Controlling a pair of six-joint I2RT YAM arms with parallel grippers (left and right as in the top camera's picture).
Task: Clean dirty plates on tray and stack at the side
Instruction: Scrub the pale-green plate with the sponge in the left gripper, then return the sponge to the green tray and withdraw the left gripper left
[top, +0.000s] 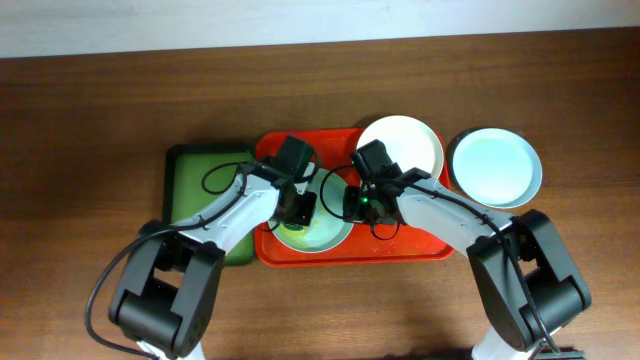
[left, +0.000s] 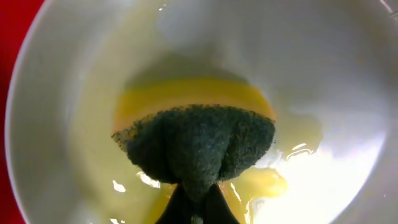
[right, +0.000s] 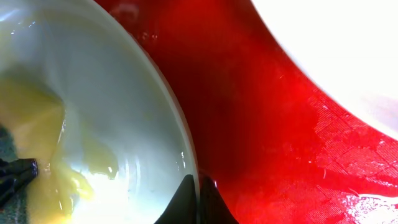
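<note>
A pale blue-green plate (top: 325, 235) with yellow smears (left: 264, 183) lies at the front of the red tray (top: 420, 240). My left gripper (left: 198, 208) is shut on a sponge (left: 199, 143), dark green face up, pressed onto the middle of that plate (left: 323, 74). My right gripper (right: 198, 199) is shut on the same plate's right rim (right: 180, 137), one finger inside and one outside over the tray (right: 249, 112). A cream-white plate (top: 405, 145) sits at the tray's back right corner. Another pale blue-green plate (top: 495, 167) lies on the table right of the tray.
A smaller green tray (top: 195, 185) with a dark rim lies just left of the red one, under my left arm. Both arms reach in from the front edge and meet over the tray's middle. Brown table surface (top: 100, 120) surrounds the trays.
</note>
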